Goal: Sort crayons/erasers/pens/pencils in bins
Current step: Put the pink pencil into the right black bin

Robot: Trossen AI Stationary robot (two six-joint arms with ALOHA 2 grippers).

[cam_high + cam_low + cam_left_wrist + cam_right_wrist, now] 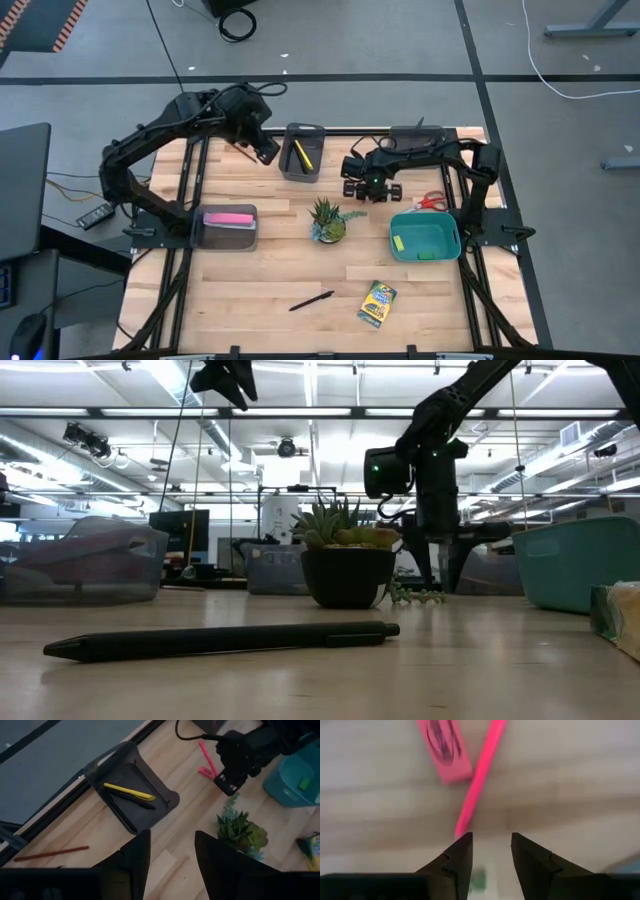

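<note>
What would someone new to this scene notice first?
Probably the small potted plant in the middle of the wooden table, with the teal bin to its right. Next, the right pincer, its jaws apart and empty, pointing at a pink pencil lying beside a pink eraser on the wood. A black pen lies alone near the table's front edge.

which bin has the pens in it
The dark grey bin at the table's far edge, holding a yellow pen and two black ones. The teal bin holds small blocks.
</note>
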